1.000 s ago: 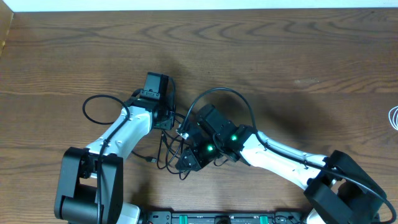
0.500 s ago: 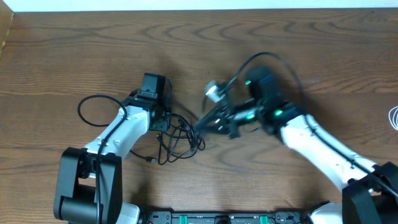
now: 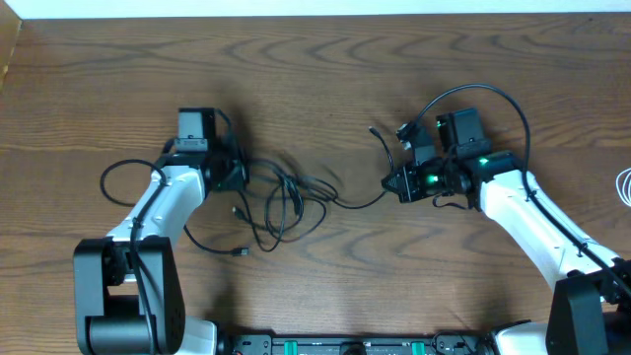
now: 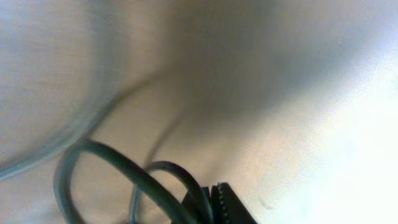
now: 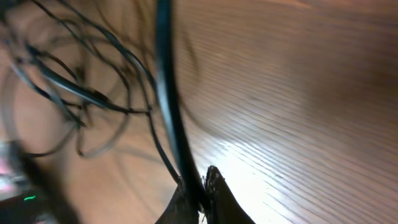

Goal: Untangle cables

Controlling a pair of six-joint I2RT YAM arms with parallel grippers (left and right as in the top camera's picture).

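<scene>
The cables (image 3: pixel 281 202) are thin black cords lying in a loose tangle on the wooden table left of centre. One plug end (image 3: pixel 240 253) lies toward the front. My left gripper (image 3: pixel 238 180) is at the tangle's left edge, and in the left wrist view it (image 4: pixel 210 202) is shut on a black loop (image 4: pixel 134 174). My right gripper (image 3: pixel 392 183) is well to the right of the tangle, shut on one black strand (image 3: pixel 357 202) that stretches back to it. That strand's free end (image 3: pixel 375 130) sticks up past the fingers. The right wrist view shows the gripper (image 5: pixel 200 190) pinching the cord (image 5: pixel 166 93).
A white cable (image 3: pixel 624 185) curls at the table's right edge. The left arm's own thick black wire (image 3: pixel 123 182) loops out to the left of that arm. The table's pale far edge (image 3: pixel 315 8) runs along the top.
The arms have drawn apart. My right gripper swung right and away with its strand. My left gripper shifted left with its loop. The tangle is now stretched out wider.
</scene>
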